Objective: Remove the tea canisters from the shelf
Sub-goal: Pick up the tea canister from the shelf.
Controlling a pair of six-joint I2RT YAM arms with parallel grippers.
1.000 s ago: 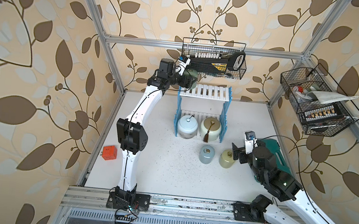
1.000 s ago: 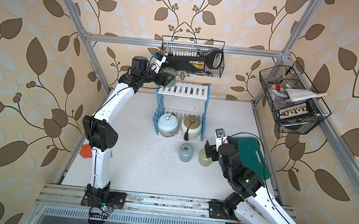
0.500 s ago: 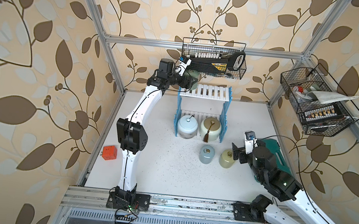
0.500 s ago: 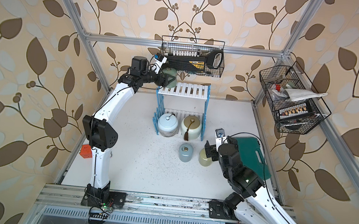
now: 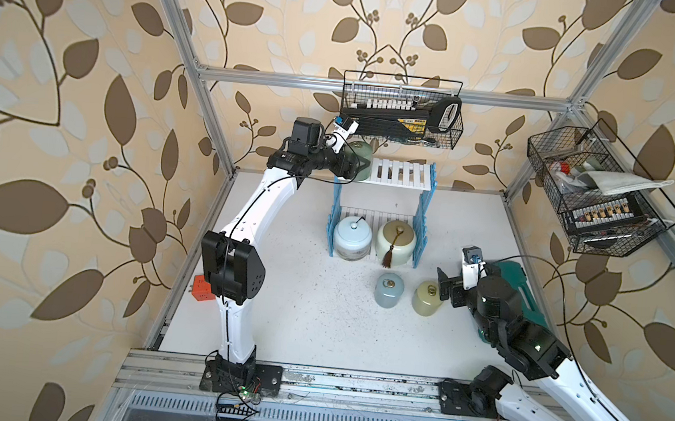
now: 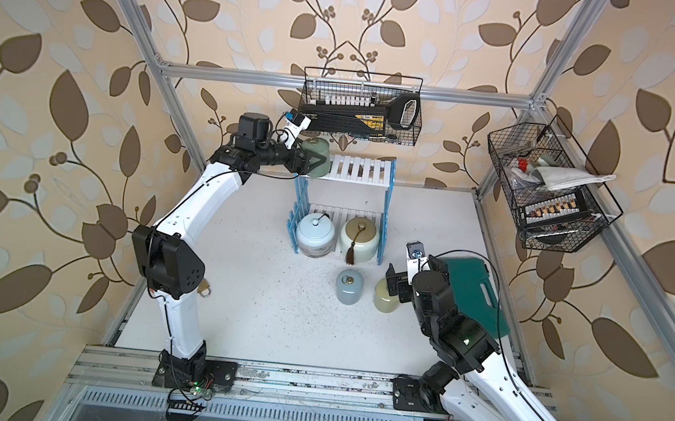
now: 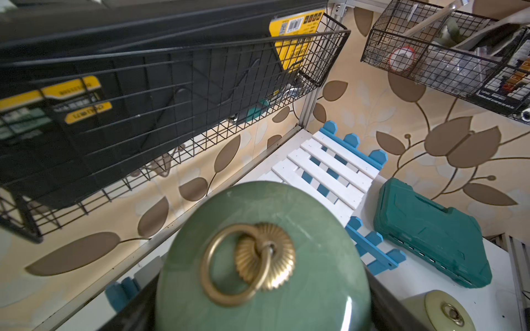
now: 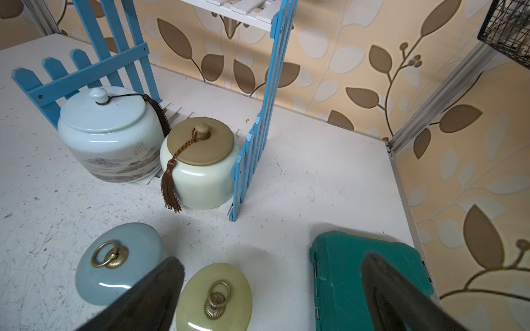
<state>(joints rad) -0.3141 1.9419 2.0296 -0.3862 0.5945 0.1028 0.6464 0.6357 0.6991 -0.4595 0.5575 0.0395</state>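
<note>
At the left end of the shelf's (image 5: pixel 399 174) top board stands a sage green tea canister (image 5: pixel 361 159) (image 7: pixel 258 258), and my left gripper (image 5: pixel 362 168) (image 7: pixel 258 315) is shut on its sides. The lower board holds a pale blue jar (image 5: pixel 353 238) (image 8: pixel 109 134) and a cream jar with a brown tassel (image 5: pixel 396 241) (image 8: pixel 200 172). In front of the shelf, on the table, stand a grey-blue canister (image 5: pixel 389 291) (image 8: pixel 114 263) and a yellow-green one (image 5: pixel 426 298) (image 8: pixel 213 298). My right gripper (image 5: pixel 446 287) (image 8: pixel 272 260) hangs open and empty beside the yellow-green one.
A black wire basket (image 5: pixel 402 113) hangs on the back wall just above the left gripper. Another basket (image 5: pixel 596 192) hangs on the right wall. A teal tool case (image 5: pixel 517 285) (image 8: pixel 358 272) lies under the right arm. An orange cube (image 5: pixel 202 287) sits at the table's left edge.
</note>
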